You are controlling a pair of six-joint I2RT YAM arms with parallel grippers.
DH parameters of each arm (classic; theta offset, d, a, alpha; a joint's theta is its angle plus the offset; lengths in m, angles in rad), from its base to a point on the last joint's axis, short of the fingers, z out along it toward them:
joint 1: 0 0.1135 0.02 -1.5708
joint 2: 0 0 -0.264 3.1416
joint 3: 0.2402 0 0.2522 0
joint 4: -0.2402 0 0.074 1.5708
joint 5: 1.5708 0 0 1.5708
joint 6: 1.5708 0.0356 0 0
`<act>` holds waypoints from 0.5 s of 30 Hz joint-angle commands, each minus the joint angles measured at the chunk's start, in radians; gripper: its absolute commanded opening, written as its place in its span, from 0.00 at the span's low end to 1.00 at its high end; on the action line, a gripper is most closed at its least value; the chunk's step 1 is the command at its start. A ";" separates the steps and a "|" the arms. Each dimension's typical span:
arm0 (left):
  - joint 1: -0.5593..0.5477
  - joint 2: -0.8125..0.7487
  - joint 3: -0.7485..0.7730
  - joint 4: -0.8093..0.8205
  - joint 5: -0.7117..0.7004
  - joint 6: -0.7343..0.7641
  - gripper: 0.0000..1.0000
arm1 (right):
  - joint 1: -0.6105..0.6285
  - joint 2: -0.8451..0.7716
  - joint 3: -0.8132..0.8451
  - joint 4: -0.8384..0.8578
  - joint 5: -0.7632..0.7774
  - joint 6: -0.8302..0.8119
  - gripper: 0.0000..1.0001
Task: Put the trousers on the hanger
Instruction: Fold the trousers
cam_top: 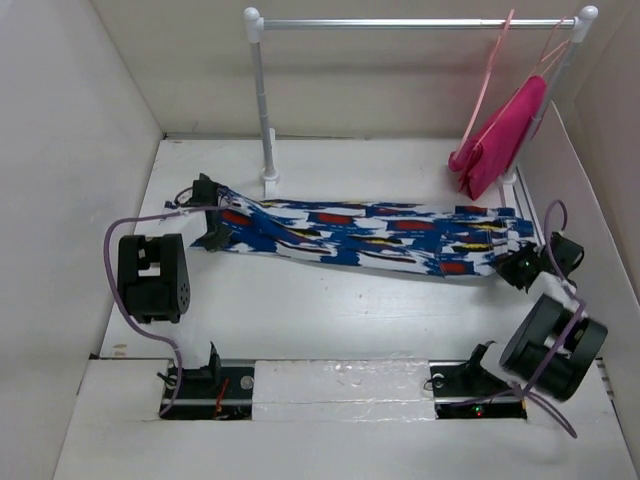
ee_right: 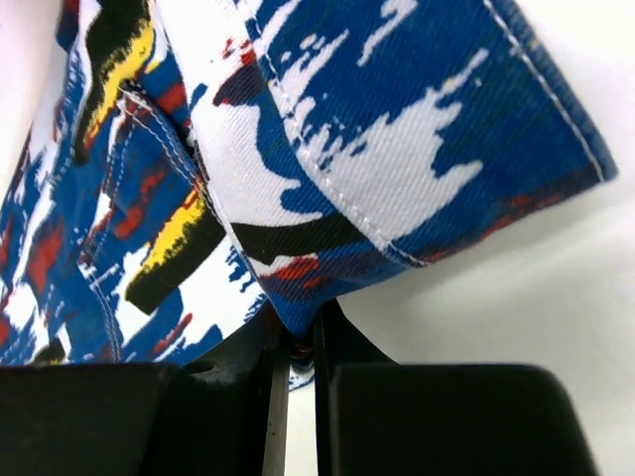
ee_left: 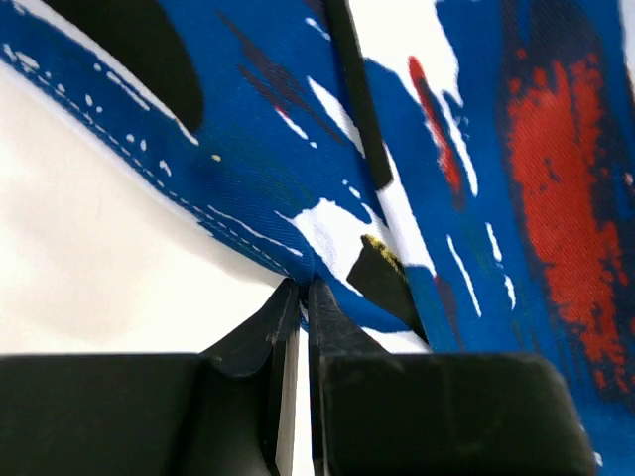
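Note:
The printed trousers [cam_top: 370, 235] lie stretched left to right across the white table. My left gripper [cam_top: 210, 215] is shut on their left end; the left wrist view shows the jaws pinching the stitched hem [ee_left: 298, 273]. My right gripper [cam_top: 522, 262] is shut on their right end; the right wrist view shows the jaws pinching a folded edge of cloth [ee_right: 303, 322]. The light-pink hanger [cam_top: 490, 70] hangs from the rail at the back right, with a magenta garment [cam_top: 505, 135] draped on it.
A silver rail [cam_top: 400, 23] on white posts [cam_top: 263, 110] spans the back. White walls close in left, right and back. The arm bases [cam_top: 200, 385] sit at the near edge. A raised white strip [cam_top: 340, 385] runs between them.

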 commanded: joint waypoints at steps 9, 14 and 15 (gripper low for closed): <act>0.014 -0.323 -0.226 -0.204 0.161 0.040 0.26 | -0.182 -0.268 0.053 -0.306 0.020 -0.230 0.47; 0.014 -0.418 -0.059 -0.279 0.114 0.060 0.52 | -0.157 -0.262 0.138 -0.382 -0.028 -0.250 0.59; 0.014 -0.441 -0.045 -0.261 0.086 0.053 0.52 | -0.112 -0.263 0.154 -0.384 -0.020 -0.228 0.59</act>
